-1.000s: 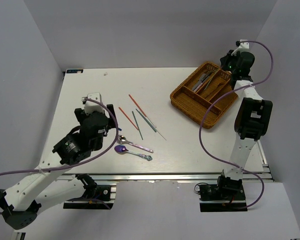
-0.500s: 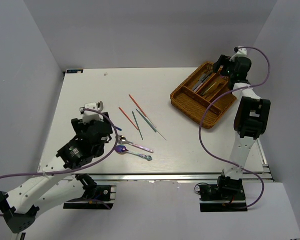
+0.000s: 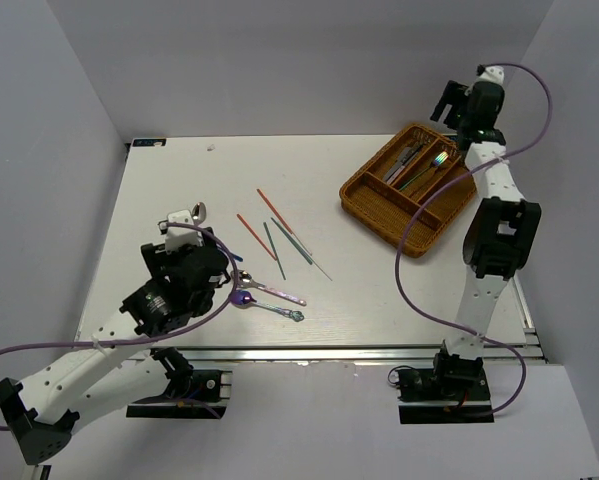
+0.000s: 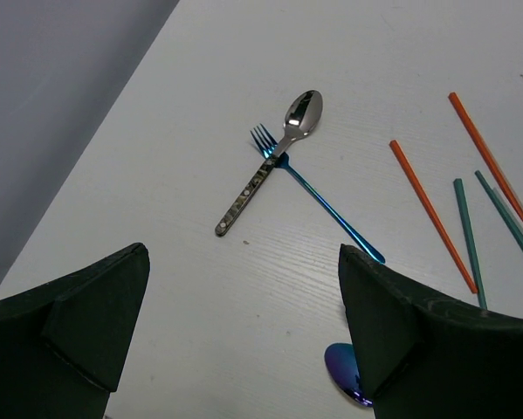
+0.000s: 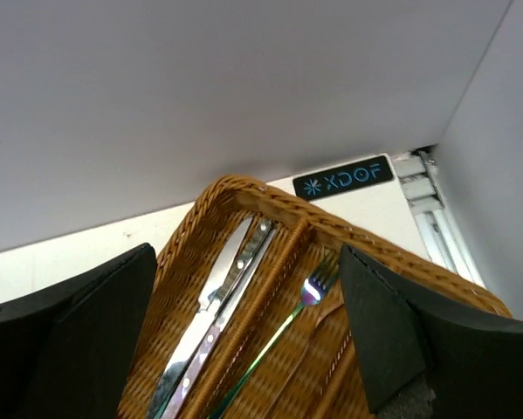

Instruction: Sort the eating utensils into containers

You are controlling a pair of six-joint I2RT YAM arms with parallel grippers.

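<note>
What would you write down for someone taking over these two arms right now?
The left fingers are open and empty, over the near left of the table.
The right fingers are open and empty, over the far end of the wicker tray.
Done: knives and an iridescent fork lie in the tray.
Left, all on the table: a patterned-handle spoon crossing a blue fork, a purple spoon, another spoon, and red and green chopsticks.
</note>
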